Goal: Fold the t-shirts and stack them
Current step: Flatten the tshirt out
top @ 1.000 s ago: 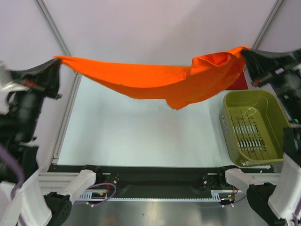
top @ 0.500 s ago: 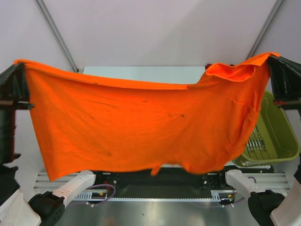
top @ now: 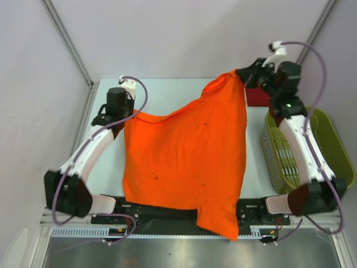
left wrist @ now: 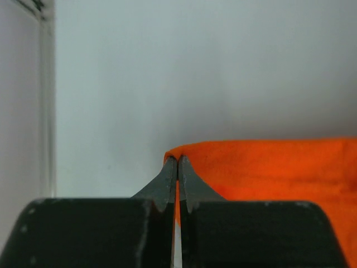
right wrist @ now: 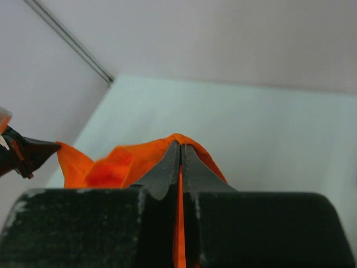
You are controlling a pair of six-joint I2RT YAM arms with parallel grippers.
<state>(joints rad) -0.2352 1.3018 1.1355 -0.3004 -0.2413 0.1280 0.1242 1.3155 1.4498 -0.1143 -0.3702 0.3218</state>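
Observation:
The bright orange t-shirt (top: 187, 153) hangs spread in the air above the white table (top: 167, 92), and its lower end hangs over the near edge. My left gripper (top: 127, 115) is shut on its far left corner; in the left wrist view the cloth (left wrist: 268, 164) is pinched at the gripper (left wrist: 177, 160). At the far right, my right gripper (top: 241, 76) is shut on the other top corner, and orange fabric (right wrist: 120, 162) folds over that gripper (right wrist: 181, 145). A small patch of the dark red t-shirt (top: 255, 97) shows behind the right arm.
An olive-green plastic basket (top: 334, 151) stands at the right edge of the table, beside the right arm. Metal frame posts (top: 67, 42) rise at the back corners. The arm bases and a black rail (top: 162, 212) run along the near edge.
The shirt hung stretched wide and high between both grippers. Both arms have since come down and reached toward the far side, and the shirt is still held above the table.

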